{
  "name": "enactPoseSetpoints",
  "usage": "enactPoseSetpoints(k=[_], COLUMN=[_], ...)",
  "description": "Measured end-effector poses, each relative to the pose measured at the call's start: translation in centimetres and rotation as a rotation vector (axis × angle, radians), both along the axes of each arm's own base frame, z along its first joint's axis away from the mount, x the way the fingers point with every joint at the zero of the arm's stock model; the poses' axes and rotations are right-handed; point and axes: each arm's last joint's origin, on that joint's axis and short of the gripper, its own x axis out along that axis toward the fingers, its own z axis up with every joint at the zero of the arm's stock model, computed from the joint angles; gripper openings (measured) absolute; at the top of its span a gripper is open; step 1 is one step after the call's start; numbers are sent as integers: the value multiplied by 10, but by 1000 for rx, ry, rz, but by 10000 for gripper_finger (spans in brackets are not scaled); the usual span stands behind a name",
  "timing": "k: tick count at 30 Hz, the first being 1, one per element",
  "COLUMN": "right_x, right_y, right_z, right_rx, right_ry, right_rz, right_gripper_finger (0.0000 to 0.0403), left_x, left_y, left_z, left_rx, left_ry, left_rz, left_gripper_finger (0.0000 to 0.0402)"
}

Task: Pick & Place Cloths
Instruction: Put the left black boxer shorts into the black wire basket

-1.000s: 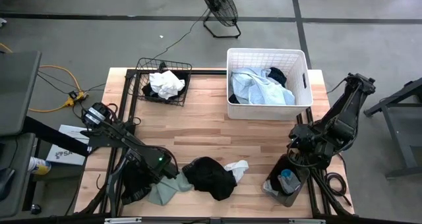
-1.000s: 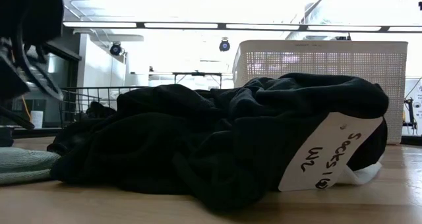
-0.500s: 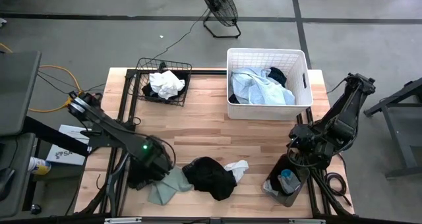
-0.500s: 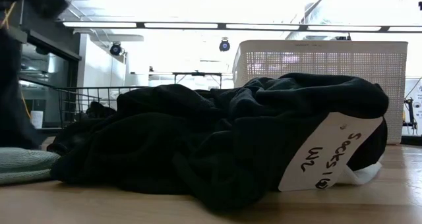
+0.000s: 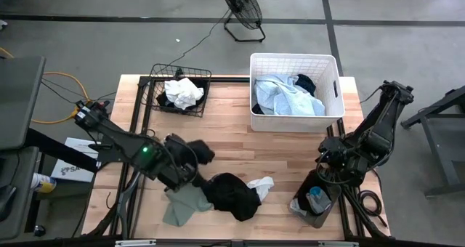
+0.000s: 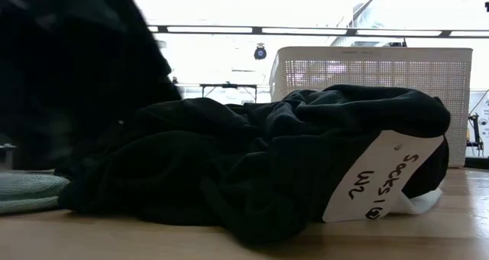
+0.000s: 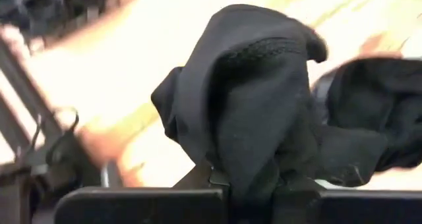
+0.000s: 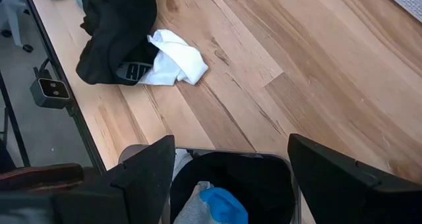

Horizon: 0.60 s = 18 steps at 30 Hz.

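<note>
Left wrist view: left gripper (image 7: 254,184) clamped on a small black cloth (image 7: 257,92); carry it high, clear of the black pile (image 5: 232,195), release above a basket; right gripper (image 8: 231,178) parked, jaws apart.

The worktop (image 5: 240,142) is pale wood in lengthwise strips. Near its front edge lies a black cloth (image 5: 231,195) with a white cloth (image 5: 260,184) beside it on the right and a sage green cloth (image 5: 180,205) on the left. The left pincer (image 5: 195,154) is dark and carries a black garment (image 7: 250,99). The far laundry basket (image 5: 293,58) is white, with pale blue cloths (image 5: 283,96) inside. The wire basket (image 5: 179,75) is black, holding a white cloth (image 5: 182,92).
</note>
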Motion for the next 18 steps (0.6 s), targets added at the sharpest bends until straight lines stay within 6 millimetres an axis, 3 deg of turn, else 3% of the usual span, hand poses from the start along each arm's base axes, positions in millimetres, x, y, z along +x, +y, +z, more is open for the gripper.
enactPoseSetpoints(k=[9, 18], right_x=[0, 0], right_y=[0, 0], right_z=[0, 0], right_rx=[0, -7], right_ry=[-1, -9], right_rz=[0, -4], right_gripper_finger=[286, 286], left_x=[11, 22], left_y=[18, 58], left_z=[29, 63], left_rx=[126, 239], left_ry=[-130, -170], left_rz=[-29, -57], left_gripper_finger=[5, 5])
